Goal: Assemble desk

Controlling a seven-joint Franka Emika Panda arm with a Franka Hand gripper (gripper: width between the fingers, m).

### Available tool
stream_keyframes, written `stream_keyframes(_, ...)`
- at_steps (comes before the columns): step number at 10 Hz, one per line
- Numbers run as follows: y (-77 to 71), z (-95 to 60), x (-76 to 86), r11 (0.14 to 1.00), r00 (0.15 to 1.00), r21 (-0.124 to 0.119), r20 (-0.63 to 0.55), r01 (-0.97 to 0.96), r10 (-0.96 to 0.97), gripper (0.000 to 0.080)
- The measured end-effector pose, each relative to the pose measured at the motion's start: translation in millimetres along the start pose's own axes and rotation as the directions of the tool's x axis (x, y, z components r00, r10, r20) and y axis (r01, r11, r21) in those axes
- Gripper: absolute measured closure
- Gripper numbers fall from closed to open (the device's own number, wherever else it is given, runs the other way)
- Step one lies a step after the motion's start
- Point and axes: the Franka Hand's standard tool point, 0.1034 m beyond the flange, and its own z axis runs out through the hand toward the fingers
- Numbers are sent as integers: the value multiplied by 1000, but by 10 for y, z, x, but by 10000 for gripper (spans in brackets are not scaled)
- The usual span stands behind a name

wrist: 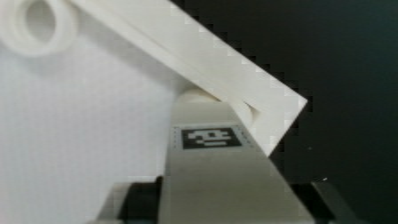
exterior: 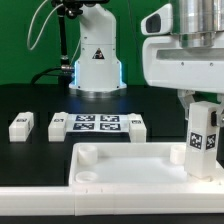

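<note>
Nearest the exterior camera, a white rail point(exterior: 40, 205) runs along the near side of the tabletop point(exterior: 130, 165). The tabletop lies flat on the black table point(exterior: 30, 160) with its hollow side up. Two round sockets point(exterior: 88, 178) show at its end on the exterior view's left.

At the tabletop's opposite end, the gripper point(exterior: 203, 112) is clenched on the held leg point(exterior: 204, 150). This leg stands upright, with square tags on its faces. Its lower end meets the tabletop at that end's corner; whether it sits in a socket there cannot be told.

In the wrist view the held leg point(wrist: 214, 150) fills the gap between the dark fingers point(wrist: 320, 198) of the gripper point(wrist: 228, 198). Its tagged face is turned to the camera. Its far end reaches the tabletop point(wrist: 89, 120) at a raised rim, and a socket ring point(wrist: 36, 30) shows further along the tabletop.

Beyond the tabletop, three loose legs point(exterior: 56, 125) lie on the table in a row, apart from it. The marker board point(exterior: 97, 123) lies between the second and third of them. Farthest from the tabletop stands the arm base point(exterior: 97, 62).
</note>
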Motion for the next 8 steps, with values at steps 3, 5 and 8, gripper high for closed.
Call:
stream_keyframes(3,-33,-5,8,956,956,24,36,-292,291,434)
stream_keyframes(5,-31,2,0,972,972,25,35,-233,232,220)
stream_keyframes(8,-63,-34,40,965,966,41,-5,260,-260,172)
